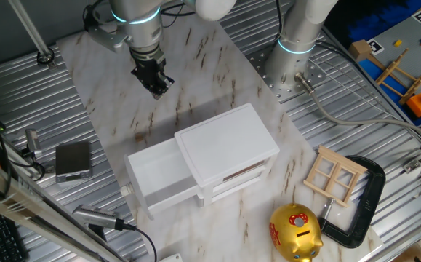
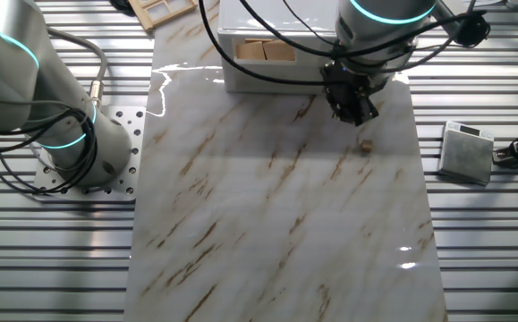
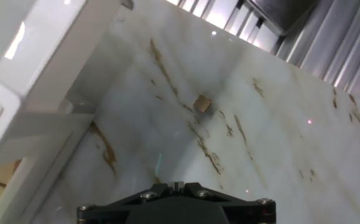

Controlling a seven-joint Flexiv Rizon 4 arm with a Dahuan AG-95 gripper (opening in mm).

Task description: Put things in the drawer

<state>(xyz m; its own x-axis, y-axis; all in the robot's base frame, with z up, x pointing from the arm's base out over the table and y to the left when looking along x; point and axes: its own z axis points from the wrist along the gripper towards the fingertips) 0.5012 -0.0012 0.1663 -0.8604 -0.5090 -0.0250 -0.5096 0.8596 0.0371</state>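
Note:
The white cabinet [image 1: 228, 142] has its drawer [image 1: 159, 178] slid out, and the round knob [image 1: 126, 191] faces front left. In the other fixed view, tan wooden blocks [image 2: 263, 51] lie inside an open compartment in the cabinet's side. A small wooden block [image 2: 364, 148] lies alone on the marble, also visible in the hand view as the block [image 3: 202, 104]. My gripper [image 2: 352, 100] hangs above the marble near the drawer and that block, fingers together and holding nothing. The drawer wall [image 3: 49, 81] fills the hand view's left side, above the gripper [image 3: 177, 185].
A gold piggy bank [image 1: 295, 231], a wooden window frame [image 1: 334, 175] and a black clamp [image 1: 363, 200] lie right of the cabinet. A grey box [image 1: 73, 160] sits on the ribbed metal to the left. A second arm's base [image 1: 294, 44] stands at the back.

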